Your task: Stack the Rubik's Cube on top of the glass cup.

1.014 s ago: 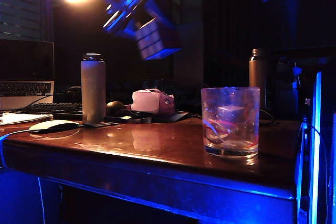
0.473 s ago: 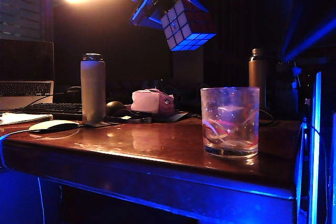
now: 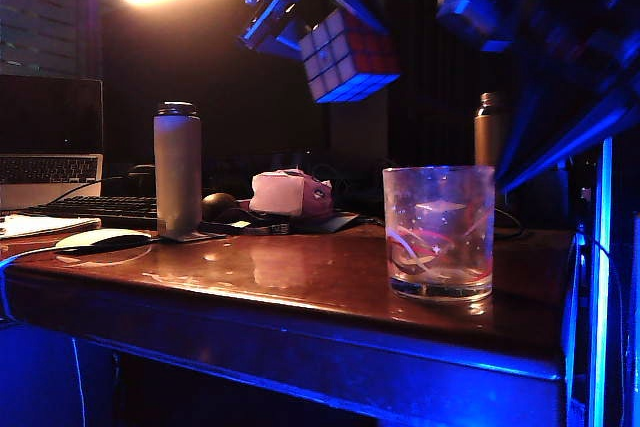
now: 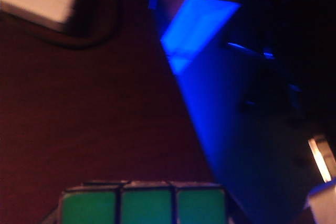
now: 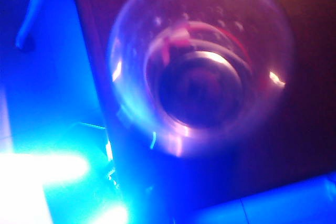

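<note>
While we looked from outside, our left gripper (image 3: 300, 27) held the Rubik's Cube (image 3: 348, 55) high above the desk (image 3: 300, 287); the glass cup (image 3: 439, 233) stood near its front right corner. Our left wrist view showed the cube's green row. Our right wrist view looked into the empty cup; the right gripper's state we couldn't tell. Stacking was left.

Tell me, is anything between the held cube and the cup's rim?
Nothing: in the exterior view only open air separates the Rubik's Cube, gripped by the left hand, from the glass cup down-right.

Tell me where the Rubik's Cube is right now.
In the exterior view the Rubik's Cube hangs in the left gripper, high above the table, up and left of the glass cup.
</note>
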